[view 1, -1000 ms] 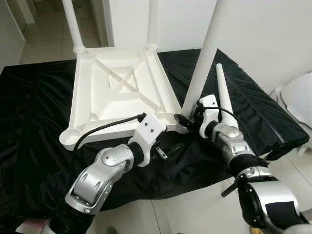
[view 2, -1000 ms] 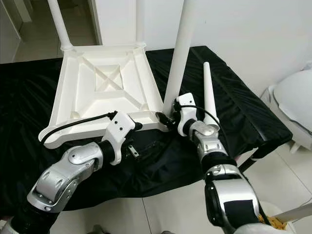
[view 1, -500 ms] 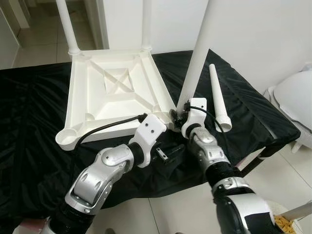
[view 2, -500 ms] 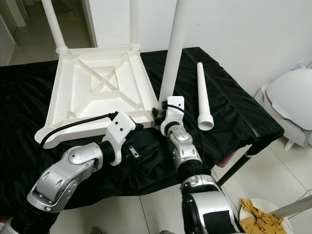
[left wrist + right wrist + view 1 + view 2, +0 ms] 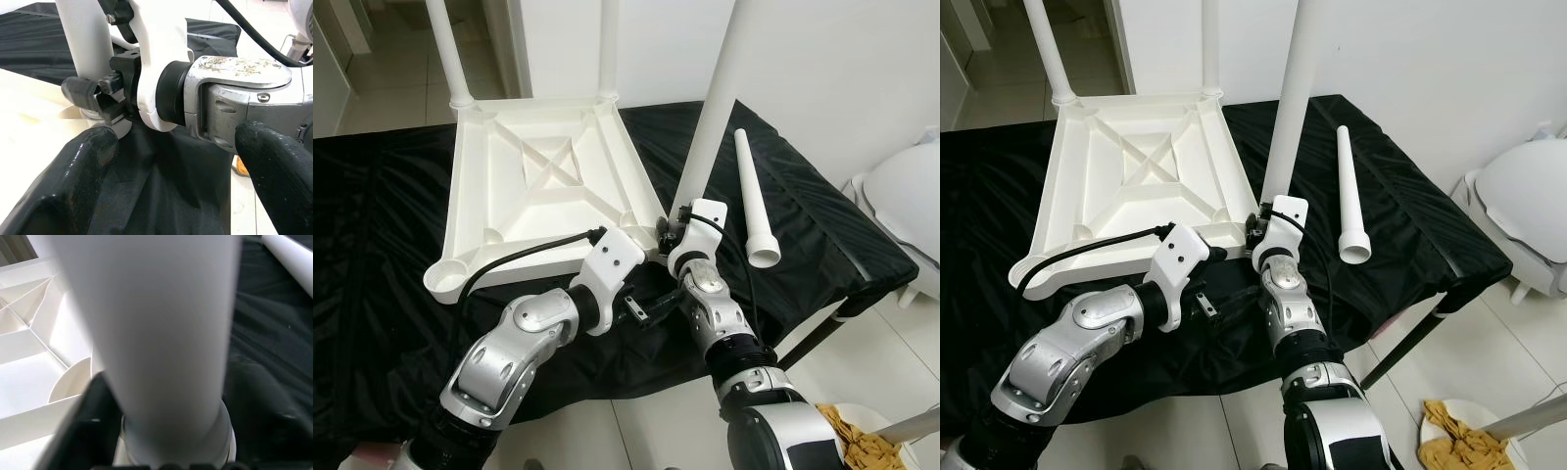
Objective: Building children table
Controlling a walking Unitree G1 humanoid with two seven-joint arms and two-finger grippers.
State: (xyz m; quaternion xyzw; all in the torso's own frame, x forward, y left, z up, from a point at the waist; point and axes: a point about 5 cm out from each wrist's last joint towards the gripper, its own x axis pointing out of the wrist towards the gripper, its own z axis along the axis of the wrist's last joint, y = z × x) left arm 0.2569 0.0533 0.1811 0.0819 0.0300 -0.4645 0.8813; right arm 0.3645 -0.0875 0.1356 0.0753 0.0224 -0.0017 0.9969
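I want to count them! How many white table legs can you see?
4: far-left corner leg, far-right corner leg, near-right corner leg in the right hand, loose leg lying on the black cloth.

Pretty clearly a room in a home, not a lab or workshop. Pale glossy floor tiles point(image 5: 391, 69) can be seen behind the tabletop point(image 5: 822, 225), which is draped in a crinkled black cloth, and plain white walls point(image 5: 842, 69) are seen beyond its far side. A doorway point(image 5: 480, 39) opening onto more tiled floor is visible past the tabletop's far corner. Something white and rounded point(image 5: 906, 206) is parked just beside the tabletop, with a yellow rag point(image 5: 1464, 436) in a round white tub on the tiles below.
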